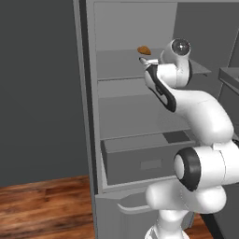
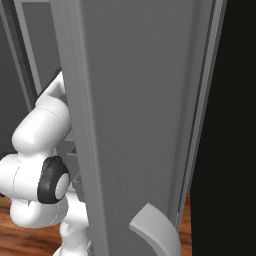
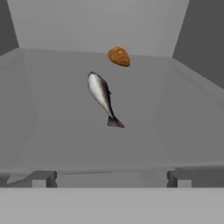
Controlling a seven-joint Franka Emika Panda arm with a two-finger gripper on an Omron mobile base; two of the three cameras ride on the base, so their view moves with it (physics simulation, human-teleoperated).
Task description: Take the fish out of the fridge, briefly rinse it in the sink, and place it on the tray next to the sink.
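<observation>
- The fish [image 3: 102, 94] lies on a pale shelf [image 3: 65, 113] inside the open fridge [image 1: 88, 116], in the upper middle of the hand view, head toward the top and tail toward the bottom of the frame.
- An orange-brown lump [image 3: 119, 56] sits near it, beyond the head and apart from it.
- The tool [image 3: 111, 178] stands wide open at the bottom of the hand view, holding nothing, well short of the fish.
- The fish looks small, light and slim; its smooth silvery skin is likely slippery.
- The thick middle of the body seems the best hold, jaws across its narrow width; the thin tail would probably slip.
</observation>
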